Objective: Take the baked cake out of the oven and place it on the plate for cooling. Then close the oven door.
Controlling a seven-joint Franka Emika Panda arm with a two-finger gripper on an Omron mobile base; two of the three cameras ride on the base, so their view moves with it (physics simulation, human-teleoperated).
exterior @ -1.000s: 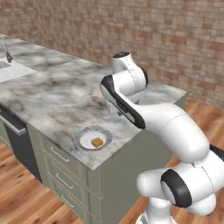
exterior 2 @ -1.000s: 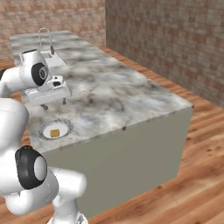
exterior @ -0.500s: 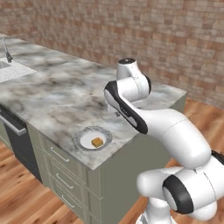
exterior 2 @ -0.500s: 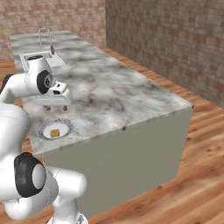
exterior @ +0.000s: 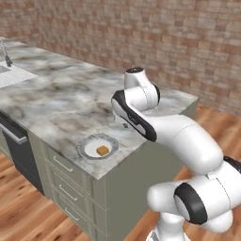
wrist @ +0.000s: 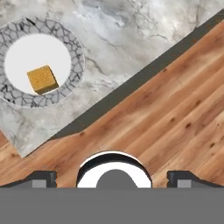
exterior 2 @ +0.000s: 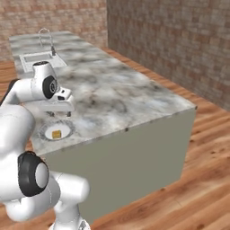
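A small golden-brown cake [wrist: 42,79] sits on the round plate [wrist: 76,51], which has a whitish centre and a grey patterned rim. The plate [exterior: 87,147] rests near the front corner of the marble counter [exterior: 56,101], with the cake [exterior: 102,150] on it. My gripper [exterior 2: 53,112] hangs just above the counter beside the plate [exterior 2: 45,131]. In the hand view my gripper [wrist: 111,177] is open, its fingertips [wrist: 43,177] far apart with nothing between them, and the plate lies up and to the left. The oven and its door are out of view.
A sink with a faucet [exterior 2: 45,36] is set in the counter's far end. A dark appliance front with a grey bar handle [exterior: 13,134] and pale drawers [exterior: 66,186] lie under the counter. Wooden floor [exterior 2: 179,179] and brick walls surround the island.
My arm has swung a little to the right and the hand has turned and lowered slightly beside the plate. The plate and cake have not moved.
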